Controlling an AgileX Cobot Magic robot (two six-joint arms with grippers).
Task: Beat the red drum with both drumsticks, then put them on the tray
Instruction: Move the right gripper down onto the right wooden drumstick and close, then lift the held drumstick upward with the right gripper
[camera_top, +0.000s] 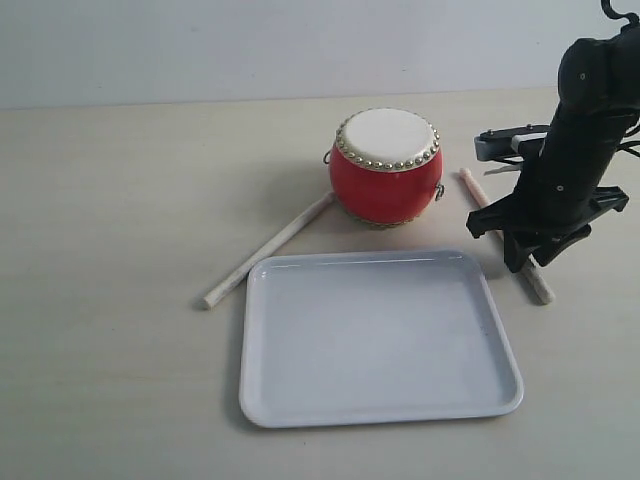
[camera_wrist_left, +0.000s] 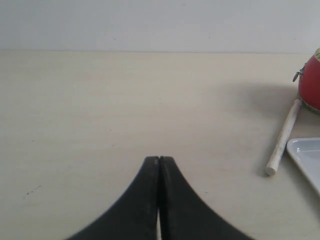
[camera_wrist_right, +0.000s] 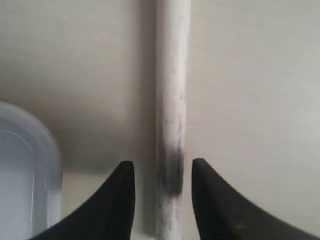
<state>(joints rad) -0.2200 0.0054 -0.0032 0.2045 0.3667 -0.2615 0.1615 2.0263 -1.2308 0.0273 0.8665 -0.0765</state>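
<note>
Exterior view: the right gripper (camera_top: 528, 258) hung low, jaws parted and empty, straddling the right drumstick (camera_top: 476, 192), which lay near the red drum (camera_top: 385, 170) and the tray (camera_top: 250, 340); a lopsided close could have rolled that round stick away. Left wrist view: the left gripper (camera_wrist_left: 159, 165) was pressed together on nothing, the left drumstick (camera_wrist_left: 282, 137) well off to 1 side of its fingertips (camera_wrist_left: 150, 172), bare pale table (camera_wrist_left: 100, 110) running ahead to a plain light wall (camera_wrist_left: 150, 25). Right wrist view: the stick ran between the 2 fingers (camera_wrist_right: 120, 200), touching neither, with the tray's rim just outside 1 finger, which might have clipped it on that smooth table.
</note>
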